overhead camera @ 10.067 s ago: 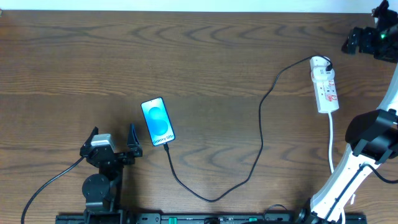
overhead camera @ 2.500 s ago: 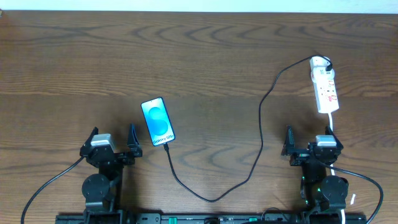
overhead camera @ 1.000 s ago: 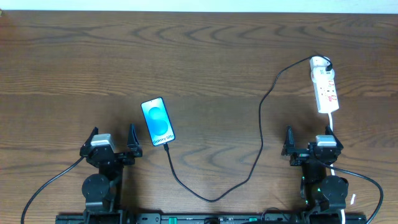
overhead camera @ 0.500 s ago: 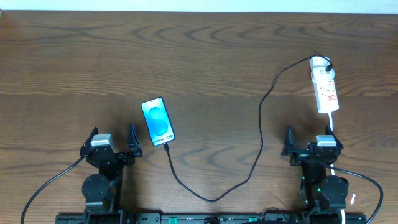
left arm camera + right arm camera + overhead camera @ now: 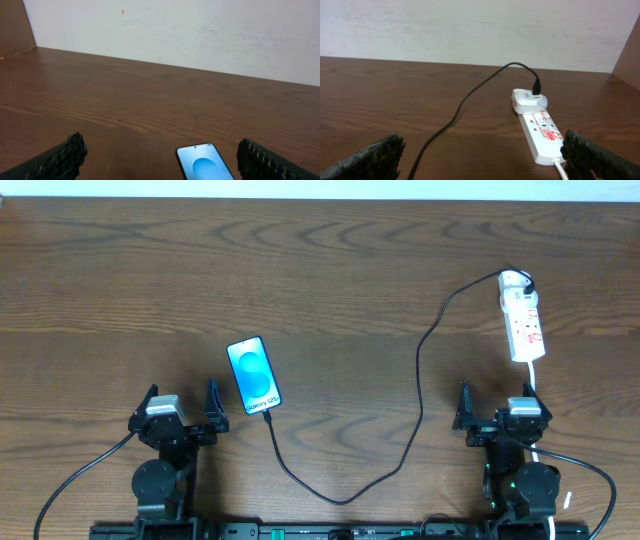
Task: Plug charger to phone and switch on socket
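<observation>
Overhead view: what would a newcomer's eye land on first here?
The phone, its screen glowing bright blue, stands out left of centre on the dark wooden table. From its near end the thin black charger swings in a long loop across to the white socket at the far right.

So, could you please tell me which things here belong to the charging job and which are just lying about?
Job in hand:
- phone
- charger cable, with its white adapter
- socket strip

Just there:
- the strip's white cord
- table
</observation>
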Robot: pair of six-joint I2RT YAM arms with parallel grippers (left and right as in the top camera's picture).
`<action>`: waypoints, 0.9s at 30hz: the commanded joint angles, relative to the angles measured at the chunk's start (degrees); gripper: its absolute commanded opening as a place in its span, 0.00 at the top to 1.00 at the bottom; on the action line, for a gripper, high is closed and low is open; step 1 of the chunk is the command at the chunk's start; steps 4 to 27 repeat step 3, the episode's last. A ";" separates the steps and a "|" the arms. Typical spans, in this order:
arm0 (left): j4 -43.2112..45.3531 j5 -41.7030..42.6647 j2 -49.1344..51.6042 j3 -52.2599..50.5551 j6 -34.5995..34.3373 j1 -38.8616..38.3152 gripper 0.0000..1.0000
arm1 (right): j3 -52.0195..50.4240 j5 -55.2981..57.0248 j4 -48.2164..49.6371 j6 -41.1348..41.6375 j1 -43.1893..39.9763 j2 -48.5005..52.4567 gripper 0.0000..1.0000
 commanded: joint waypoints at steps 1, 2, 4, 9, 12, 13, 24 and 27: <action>-2.36 -0.74 -0.39 -0.90 0.72 0.35 0.02 | -0.11 0.31 -0.20 0.55 0.59 -0.57 0.01; -2.36 -0.74 -0.39 -0.90 0.72 0.35 0.02 | -0.11 0.31 -0.20 0.55 0.59 -0.57 0.01; -2.36 -0.74 -0.39 -0.90 0.72 0.35 0.02 | -0.11 0.31 -0.20 0.55 0.59 -0.57 0.01; -2.36 -0.74 -0.39 -0.90 0.72 0.35 0.02 | -0.11 0.31 -0.20 0.55 0.59 -0.57 0.01; -2.36 -0.74 -0.39 -0.90 0.72 0.35 0.02 | -0.11 0.31 -0.20 0.55 0.59 -0.57 0.01; -2.36 -0.74 -0.39 -0.90 0.72 0.35 0.02 | -0.11 0.31 -0.20 0.55 0.59 -0.57 0.01; -2.36 -0.74 -0.39 -0.90 0.72 0.35 0.02 | -0.11 0.31 -0.20 0.55 0.59 -0.57 0.01; -2.36 -0.74 -0.39 -0.90 0.72 0.35 0.02 | -0.11 0.31 -0.20 0.55 0.59 -0.57 0.01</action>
